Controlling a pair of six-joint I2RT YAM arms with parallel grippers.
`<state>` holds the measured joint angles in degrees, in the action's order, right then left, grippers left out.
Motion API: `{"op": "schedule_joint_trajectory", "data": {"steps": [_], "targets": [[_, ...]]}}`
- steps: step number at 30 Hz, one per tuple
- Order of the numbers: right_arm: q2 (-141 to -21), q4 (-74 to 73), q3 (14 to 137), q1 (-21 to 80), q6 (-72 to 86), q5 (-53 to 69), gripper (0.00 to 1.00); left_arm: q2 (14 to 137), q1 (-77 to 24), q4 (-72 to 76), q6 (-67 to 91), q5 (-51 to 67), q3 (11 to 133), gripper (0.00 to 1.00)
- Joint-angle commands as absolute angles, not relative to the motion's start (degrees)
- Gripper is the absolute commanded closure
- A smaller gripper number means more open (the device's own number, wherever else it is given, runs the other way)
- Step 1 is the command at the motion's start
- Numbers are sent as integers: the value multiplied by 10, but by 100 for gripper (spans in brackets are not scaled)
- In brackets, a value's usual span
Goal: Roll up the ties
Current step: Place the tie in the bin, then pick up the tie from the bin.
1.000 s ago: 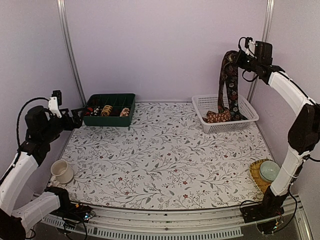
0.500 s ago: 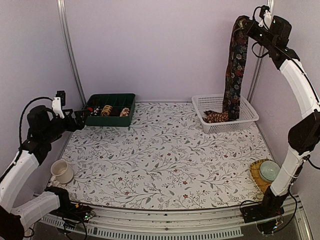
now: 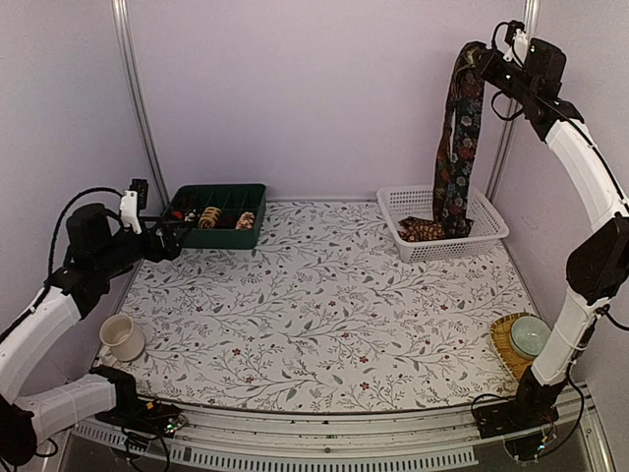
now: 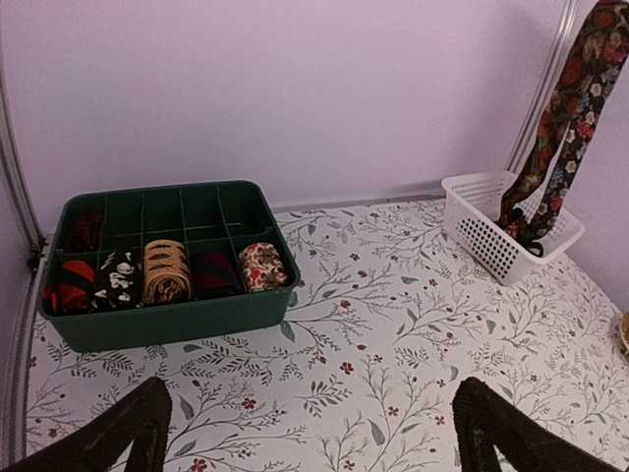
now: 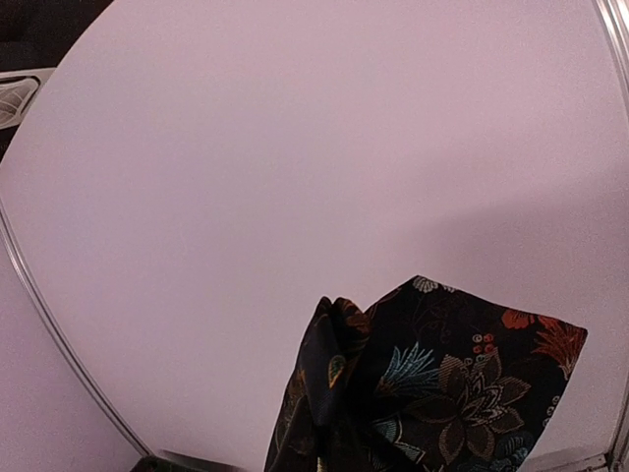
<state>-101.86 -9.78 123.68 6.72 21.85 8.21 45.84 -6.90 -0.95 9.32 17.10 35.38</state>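
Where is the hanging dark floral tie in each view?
Top external: tie upper right, hanging from the right pincer into the white basket.
Left wrist: tie at top right corner.
Right wrist: tie at bottom, right of centre.
Landmark: white basket, top and left views.

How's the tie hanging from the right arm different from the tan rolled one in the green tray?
The hanging tie is unrolled, dangling from the shut right end effector into the white basket; the tan tie is coiled in a green tray compartment. The hanging tie is dark floral; the tan tie looks striped. Both are patterned fabric.
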Motion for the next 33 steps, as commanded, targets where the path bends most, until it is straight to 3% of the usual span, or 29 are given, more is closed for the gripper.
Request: {"op": "schedule_joint_trajectory", "data": {"steps": [1,4,8,14,24,33], "targets": [[-1015,-94,1166,62,226,63,99,476,-105,-18,77,174,383,0],[-1005,-82,1084,59,224,35,84,468,-107,-24,66,165,378,0],[-987,-62,1010,58,221,17,47,460,-107,-22,64,162,369,0],[-988,-79,1013,58,212,11,28,460,-107,-24,64,161,370,0],[-1110,-198,1033,67,250,133,23,460,-107,-33,61,144,369,0],[-1166,-194,990,75,257,102,23,461,-107,-34,61,138,367,0]]}}
